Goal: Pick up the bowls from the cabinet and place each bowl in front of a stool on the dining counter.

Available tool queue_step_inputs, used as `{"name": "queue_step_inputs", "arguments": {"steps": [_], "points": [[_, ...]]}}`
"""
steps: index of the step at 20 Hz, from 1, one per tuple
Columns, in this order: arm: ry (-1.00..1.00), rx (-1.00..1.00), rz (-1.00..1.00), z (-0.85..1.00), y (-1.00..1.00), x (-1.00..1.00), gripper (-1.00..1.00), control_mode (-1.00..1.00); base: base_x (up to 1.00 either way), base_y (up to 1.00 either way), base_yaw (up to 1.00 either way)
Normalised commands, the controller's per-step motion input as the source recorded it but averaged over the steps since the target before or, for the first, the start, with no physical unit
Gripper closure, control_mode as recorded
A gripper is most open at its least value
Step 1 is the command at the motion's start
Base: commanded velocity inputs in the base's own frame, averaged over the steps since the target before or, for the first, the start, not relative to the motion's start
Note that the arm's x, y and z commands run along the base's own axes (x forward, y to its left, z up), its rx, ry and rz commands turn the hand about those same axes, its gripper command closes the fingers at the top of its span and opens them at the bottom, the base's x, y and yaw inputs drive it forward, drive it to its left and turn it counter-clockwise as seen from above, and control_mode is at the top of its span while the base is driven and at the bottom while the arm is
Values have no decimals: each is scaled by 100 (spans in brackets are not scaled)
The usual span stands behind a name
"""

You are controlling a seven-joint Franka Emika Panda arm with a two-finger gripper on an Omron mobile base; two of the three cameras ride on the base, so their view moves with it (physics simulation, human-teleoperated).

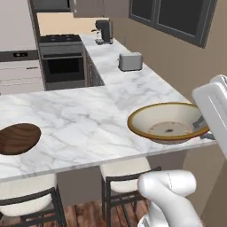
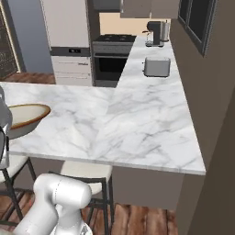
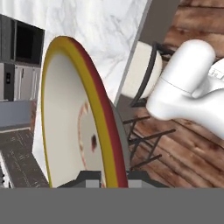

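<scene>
Well, no legible writing — pincer (image 3: 107, 175) clamps cream bowl (image 1: 168, 122) rim

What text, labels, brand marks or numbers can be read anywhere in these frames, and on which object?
None can be read.
The oven control strip shows small light marks, too blurred to read.
The dark board at the left edge of the right base view has faint pale marks, illegible.
The toaster and coffee machine show no lettering.

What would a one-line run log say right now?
gripper: shut on cream bowl | above dining counter | wooden bowl: placed
</scene>
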Motion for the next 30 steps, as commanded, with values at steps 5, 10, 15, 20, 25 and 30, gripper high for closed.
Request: {"name": "queue_step_inputs", "arguments": {"steps": [5,10,15,20,25,30], "points": [[0,0,0,0,0,0,100,100,45,-61,51],[-1,3,8,-20,-19,40,100,-100,46,-34,17],[0,10,16,-59,-52,100,100,-100,0,0,0],[0,8,14,-81,-43,100,100,-100,0,0,0],[0,1,11,-97,-9,100,100,-100,0,0,0],[0,3,9,-79,-17,100,100,-100,0,0,0]]}}
